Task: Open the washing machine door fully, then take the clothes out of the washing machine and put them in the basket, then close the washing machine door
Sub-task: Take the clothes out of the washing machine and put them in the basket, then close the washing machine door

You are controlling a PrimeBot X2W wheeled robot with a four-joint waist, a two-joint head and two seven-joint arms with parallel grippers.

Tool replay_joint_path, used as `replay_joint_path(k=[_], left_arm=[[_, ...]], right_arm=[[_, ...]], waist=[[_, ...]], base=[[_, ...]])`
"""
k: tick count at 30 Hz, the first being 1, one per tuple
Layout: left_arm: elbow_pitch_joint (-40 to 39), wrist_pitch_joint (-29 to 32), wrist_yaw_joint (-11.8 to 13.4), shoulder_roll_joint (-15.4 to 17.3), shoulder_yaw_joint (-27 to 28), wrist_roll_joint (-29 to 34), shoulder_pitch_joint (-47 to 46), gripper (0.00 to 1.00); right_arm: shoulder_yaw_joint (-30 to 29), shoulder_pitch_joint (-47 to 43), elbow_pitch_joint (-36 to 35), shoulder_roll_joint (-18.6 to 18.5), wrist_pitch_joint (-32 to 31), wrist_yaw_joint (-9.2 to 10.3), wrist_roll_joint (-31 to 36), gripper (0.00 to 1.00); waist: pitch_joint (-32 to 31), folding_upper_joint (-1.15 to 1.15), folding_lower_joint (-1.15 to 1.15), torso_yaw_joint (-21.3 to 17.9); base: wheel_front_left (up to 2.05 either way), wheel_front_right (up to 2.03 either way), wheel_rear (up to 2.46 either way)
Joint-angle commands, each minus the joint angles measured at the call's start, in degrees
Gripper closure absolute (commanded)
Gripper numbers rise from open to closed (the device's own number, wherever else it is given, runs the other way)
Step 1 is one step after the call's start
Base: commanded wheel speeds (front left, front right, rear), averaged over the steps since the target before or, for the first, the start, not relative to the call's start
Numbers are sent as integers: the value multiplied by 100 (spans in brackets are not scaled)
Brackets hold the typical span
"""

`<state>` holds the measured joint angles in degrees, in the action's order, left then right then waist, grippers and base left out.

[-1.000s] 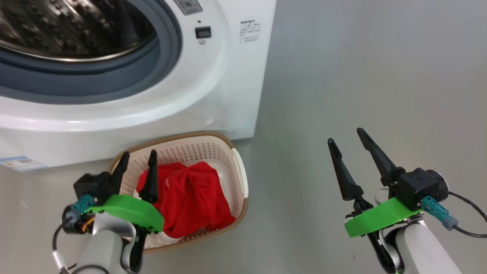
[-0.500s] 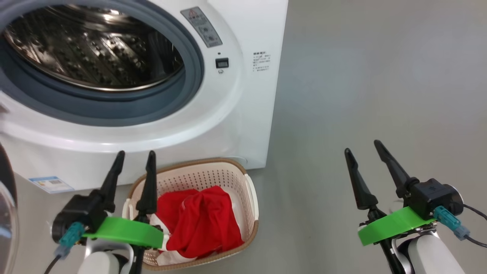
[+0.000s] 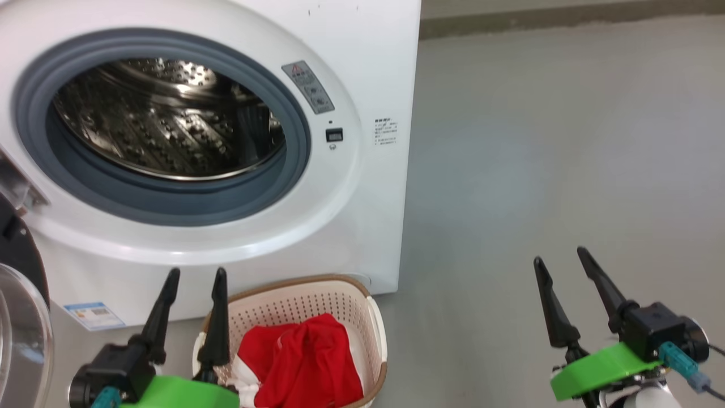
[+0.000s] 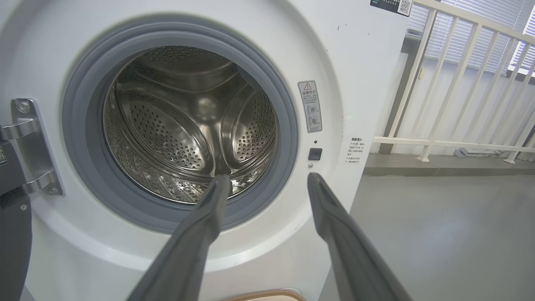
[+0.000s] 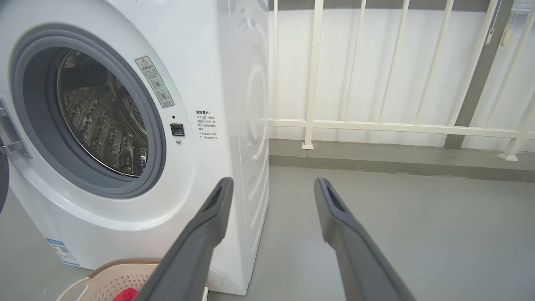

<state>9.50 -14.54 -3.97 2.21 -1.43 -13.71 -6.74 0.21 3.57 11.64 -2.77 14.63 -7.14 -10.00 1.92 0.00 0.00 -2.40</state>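
Observation:
The washing machine [image 3: 368, 215] stands with its opening uncovered, and its steel drum [image 4: 184, 125] holds no clothes that I can see. The washing machine door [image 3: 20, 334] is swung out at the far left, showing its black rim and glass. On the floor in front sits the basket [image 3: 306, 300], with the red clothes [image 3: 311, 362] lying in it. My left gripper [image 3: 196, 275] is open and holds nothing, just left of the basket and pointing at the machine. My right gripper [image 3: 559, 258] is open over bare floor to the right of the machine.
The grey floor [image 3: 538, 170] stretches to the right of the machine. A white railing [image 5: 376, 125] on a low kerb runs behind it. The metal door hinge [image 4: 25, 146] sits on the left of the opening. The basket's corner [image 5: 121, 276] lies to the left of the right fingers.
The head camera has tilted up, so the machine's whole opening now shows and the basket sits lower in the picture. Both grippers stay open and hold nothing.

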Motion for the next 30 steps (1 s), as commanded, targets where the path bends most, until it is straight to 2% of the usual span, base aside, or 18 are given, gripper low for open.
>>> replay_joint_path(k=[1, 10, 21, 30], left_arm=[[-191, -46, 48, 67, 210, 71, 12, 0], [-212, -46, 36, 67, 383, 101, 442, 0], [-196, -46, 50, 67, 487, 113, 536, 0], [-216, -46, 107, 67, 499, 147, 549, 0]], right_arm=[[80, -6, -167, -10, 37, -35, 23, 0], [55, -335, -259, -10, 37, -35, 45, 0], [7, -432, -300, -10, 37, -35, 17, 0], [-26, -455, -319, -10, 37, -35, -29, 0]], waist=[[-191, 0, 0, -25], [-446, 0, 0, -64], [-542, 0, 0, -50], [-535, 0, 0, -63]], base=[[0, 0, 0], [0, 0, 0], [-1, 1, 0], [-77, 77, 0]])
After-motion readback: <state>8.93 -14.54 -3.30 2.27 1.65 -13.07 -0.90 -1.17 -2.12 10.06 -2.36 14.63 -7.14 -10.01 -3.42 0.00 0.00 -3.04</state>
